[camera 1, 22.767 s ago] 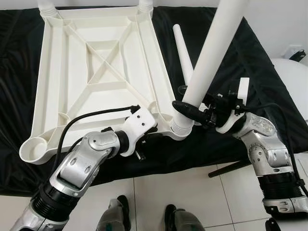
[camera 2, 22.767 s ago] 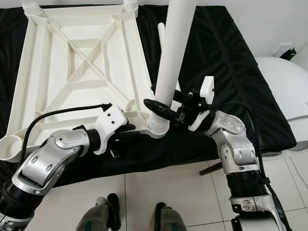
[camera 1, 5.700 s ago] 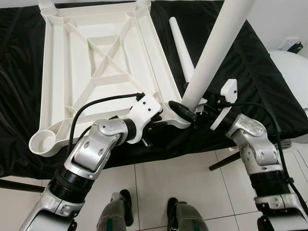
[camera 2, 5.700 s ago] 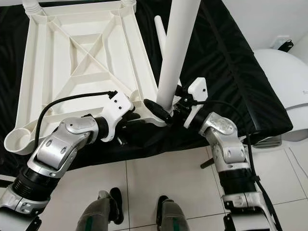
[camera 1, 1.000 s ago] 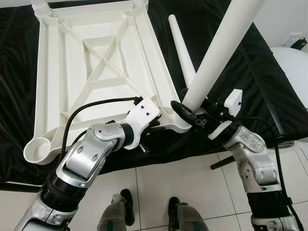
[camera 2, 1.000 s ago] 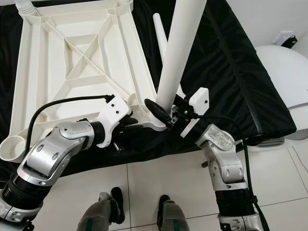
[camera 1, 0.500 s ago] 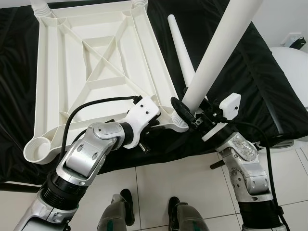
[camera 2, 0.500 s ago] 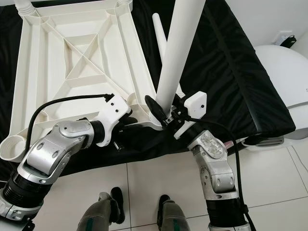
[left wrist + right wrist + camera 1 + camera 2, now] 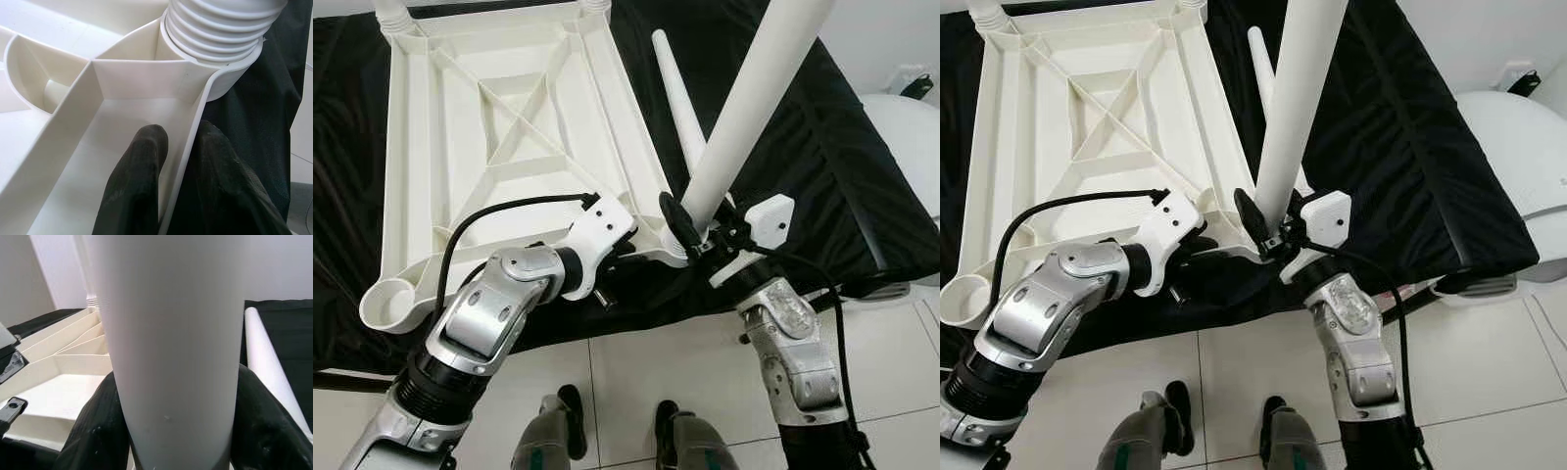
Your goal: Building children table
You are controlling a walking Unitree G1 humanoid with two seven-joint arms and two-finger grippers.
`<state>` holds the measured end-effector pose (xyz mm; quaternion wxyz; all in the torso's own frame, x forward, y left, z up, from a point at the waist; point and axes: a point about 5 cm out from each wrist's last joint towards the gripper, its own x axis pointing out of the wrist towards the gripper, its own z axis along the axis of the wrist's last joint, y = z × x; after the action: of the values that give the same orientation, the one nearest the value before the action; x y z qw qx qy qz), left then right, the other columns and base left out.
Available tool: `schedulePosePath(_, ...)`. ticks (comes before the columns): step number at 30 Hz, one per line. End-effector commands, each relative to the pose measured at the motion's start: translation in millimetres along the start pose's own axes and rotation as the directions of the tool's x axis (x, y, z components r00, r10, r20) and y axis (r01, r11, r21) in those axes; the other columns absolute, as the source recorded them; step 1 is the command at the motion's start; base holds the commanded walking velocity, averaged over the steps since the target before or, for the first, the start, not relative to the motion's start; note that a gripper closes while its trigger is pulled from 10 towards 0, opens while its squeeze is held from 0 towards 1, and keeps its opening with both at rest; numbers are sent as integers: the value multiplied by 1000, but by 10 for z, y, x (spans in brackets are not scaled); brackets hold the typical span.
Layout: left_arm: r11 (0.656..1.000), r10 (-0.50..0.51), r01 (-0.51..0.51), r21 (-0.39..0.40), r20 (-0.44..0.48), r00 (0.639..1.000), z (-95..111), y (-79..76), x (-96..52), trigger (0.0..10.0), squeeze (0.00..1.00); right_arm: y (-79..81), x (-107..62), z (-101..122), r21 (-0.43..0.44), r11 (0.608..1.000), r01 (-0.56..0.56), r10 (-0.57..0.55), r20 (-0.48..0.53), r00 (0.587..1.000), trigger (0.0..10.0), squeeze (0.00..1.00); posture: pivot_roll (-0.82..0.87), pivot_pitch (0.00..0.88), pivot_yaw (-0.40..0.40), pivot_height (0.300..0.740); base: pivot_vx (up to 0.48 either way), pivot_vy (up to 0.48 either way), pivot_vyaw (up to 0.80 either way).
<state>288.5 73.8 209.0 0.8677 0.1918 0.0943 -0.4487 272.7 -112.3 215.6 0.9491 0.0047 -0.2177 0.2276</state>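
The white ribbed plastic tabletop [image 9: 509,147] lies upside down on the black-draped bench [image 9: 822,166]. From its near right corner socket a long white plastic leg tube [image 9: 744,108] rises, leaning up and to the right. A second, loose white tapered leg [image 9: 677,108] lies flat on the black cloth just beside the tabletop's right edge.

The right pincer [image 9: 690,227] is clamped around the standing tube low down, just above the socket. The right wrist view adds what the head views cannot: the two black fingers [image 9: 95,435] press the tube from both sides, with the loose leg lying beyond on the cloth.

The left pincer [image 9: 178,161] is at the same corner. From the head views its fingers are hidden under the white wrist housing. The left wrist view shows them closed on the thin rim wall of the tabletop, one finger [image 9: 139,171] inside the rim and the other outside, just below the threaded ribbed end of the tube [image 9: 220,29] seated in the socket.

Compared with half a second ago, the right forearm has swung further under the corner and stands more upright, while its grip stays at the same height on the tube; the left arm and tabletop are unchanged.
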Motion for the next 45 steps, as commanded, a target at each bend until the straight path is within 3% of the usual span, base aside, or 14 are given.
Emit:
schedulePosePath(1, 999, 24, -27, -37, -58, 998, -139, 30, -13, 10000, 0, -63, -91, -182, 33, 993, 112, -109, -92, 990, 10000, 0, -24, 301, 34, 740, 0, 0, 0)
schedulePosePath(17, 999, 31, -33, -24, -49, 998, -116, 77, 25, 10000, 0, 334, -58, -300, -34, 960, 277, -278, -131, 951, 10000, 0, -38, 258, 29, 740, 0, 0, 0)
schedulePosePath(38, 1000, 17, -17, 11, -44, 999, -84, 135, 61, 10000, 0, 234, -96, -419, -41, 920, 389, -390, -182, 903, 10000, 0, -41, 220, 65, 740, 0, 0, 0)
schedulePosePath(39, 1000, 18, -18, 11, -45, 999, -86, 140, 59, 10000, 0, 217, -96, -427, -30, 920, 392, -390, -187, 902, 10000, 1000, -40, 217, 70, 740, 0, 0, 0)
schedulePosePath(44, 1000, 18, -18, 11, -47, 999, -97, 151, 59, 10000, 0, 170, -88, -436, -20, 915, 403, -399, -188, 897, 10000, 1000, -40, 204, 78, 740, 0, 0, 0)
schedulePosePath(45, 1000, 19, -19, 12, -49, 999, -103, 158, 62, 10000, 0, 160, -79, -433, -24, 919, 394, -392, -182, 902, 10000, 0, -40, 202, 81, 740, 0, 0, 0)
